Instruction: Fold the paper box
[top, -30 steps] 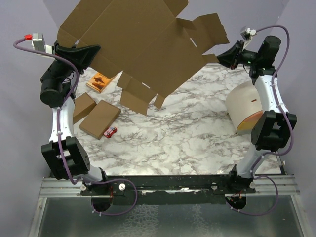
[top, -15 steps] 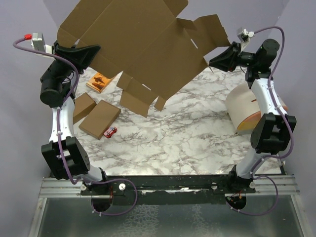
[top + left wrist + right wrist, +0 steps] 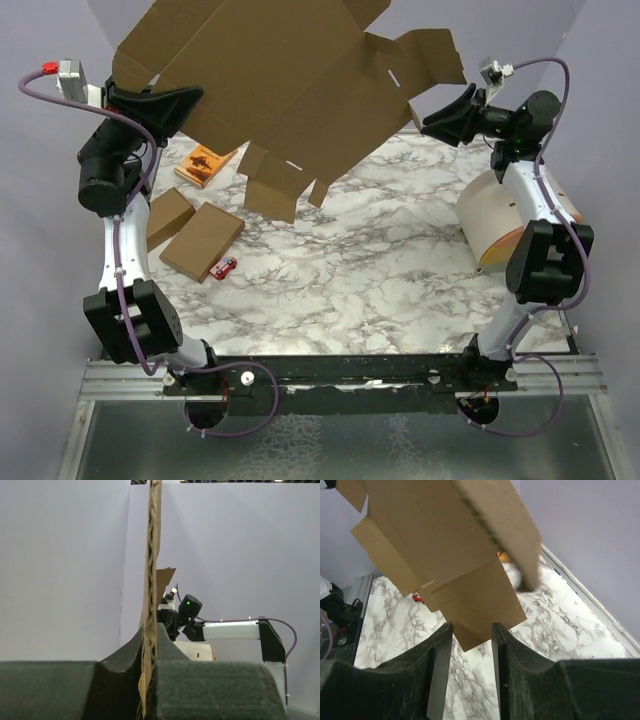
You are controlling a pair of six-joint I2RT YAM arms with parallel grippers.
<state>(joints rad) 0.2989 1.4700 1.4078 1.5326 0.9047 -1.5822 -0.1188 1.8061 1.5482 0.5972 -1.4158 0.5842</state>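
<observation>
The paper box [image 3: 290,80] is a flat, unfolded brown sheet held up in the air over the far half of the table [image 3: 380,270], clear of the marbled top. From above, its long axis runs roughly left to right, from one arm towards the other, with the right end a little higher in the picture. Its top edge runs out of the frame, and a cluster of small flaps hangs down towards the table near the middle.

The left gripper [image 3: 185,102] has the sheet by its left edge. In the left wrist view the cardboard stands edge-on as a thin upright line, and the two jaws are pressed together on it from either side.

The right gripper [image 3: 425,125] sits at the sheet's right end, just below a slotted flap. Its jaws are spread with a clear gap between them and pinch nothing. In the right wrist view a corner of a flap shows in that gap; whether it touches a finger I cannot tell.

On the table under the sheet's left part lie a small orange book [image 3: 205,165], two flat brown cardboard pieces [image 3: 203,240] and a little red thing [image 3: 225,267]. A round cream drum [image 3: 495,215] sits beside the right arm.
</observation>
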